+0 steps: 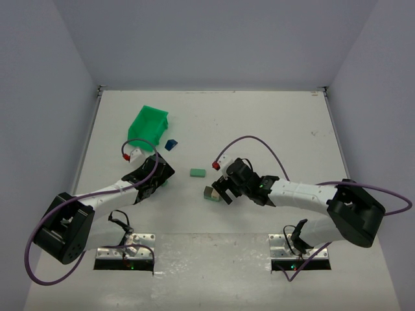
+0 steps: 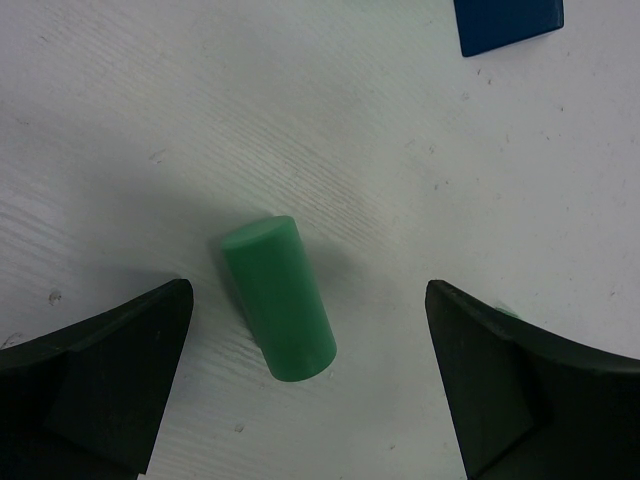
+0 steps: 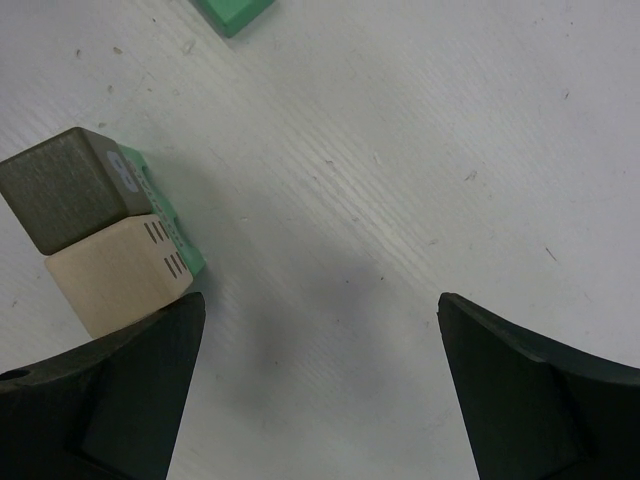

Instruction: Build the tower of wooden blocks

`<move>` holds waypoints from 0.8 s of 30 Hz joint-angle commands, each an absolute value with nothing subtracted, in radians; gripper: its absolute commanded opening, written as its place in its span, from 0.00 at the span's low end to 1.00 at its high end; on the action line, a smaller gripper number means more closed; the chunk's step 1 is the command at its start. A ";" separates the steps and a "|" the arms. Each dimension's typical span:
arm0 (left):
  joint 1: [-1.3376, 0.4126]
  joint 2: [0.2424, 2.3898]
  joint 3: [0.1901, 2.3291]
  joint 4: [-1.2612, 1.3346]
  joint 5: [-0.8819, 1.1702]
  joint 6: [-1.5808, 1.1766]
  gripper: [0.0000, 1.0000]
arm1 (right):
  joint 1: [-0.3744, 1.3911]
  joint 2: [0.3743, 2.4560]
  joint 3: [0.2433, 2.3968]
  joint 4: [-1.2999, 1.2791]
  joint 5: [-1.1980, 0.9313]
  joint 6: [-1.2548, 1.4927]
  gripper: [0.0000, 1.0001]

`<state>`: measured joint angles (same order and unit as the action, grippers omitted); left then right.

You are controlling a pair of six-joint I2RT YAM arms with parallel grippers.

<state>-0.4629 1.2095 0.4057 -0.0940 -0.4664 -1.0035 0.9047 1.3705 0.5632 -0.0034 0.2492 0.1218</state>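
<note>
Left gripper (image 2: 308, 335): jaws spread wide, astride small green wooden cylinder (image 2: 277, 298) lying flat.
Right gripper (image 3: 322, 320): spread, nothing held.
Risk: cylinder may be rolled aside if pinched off-centre.

A dark blue block (image 1: 170, 144) lies just right of the green plastic bin (image 1: 148, 124). A flat pale green block (image 1: 197, 173) lies farther right of the bin and nearer the arms. The left gripper (image 1: 161, 176) hangs just nearside of the bin. The right gripper (image 1: 220, 189) is well right of the bin, beside a small stack of blocks (image 1: 210, 192).
</note>
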 commanded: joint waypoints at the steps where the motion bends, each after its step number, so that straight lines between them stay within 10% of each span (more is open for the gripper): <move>1: -0.463 1.190 0.439 -0.066 -0.470 -0.999 1.00 | 0.899 1.367 0.591 0.049 0.240 0.137 0.99; 24: -0.471 1.108 0.429 -0.098 -0.476 -1.020 1.00 | 0.898 1.131 0.644 -0.105 0.378 0.135 0.99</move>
<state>-0.4633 1.1578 0.4057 -0.0963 -0.4527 -0.9976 0.9025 1.1679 0.5723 -0.1208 0.3437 0.1653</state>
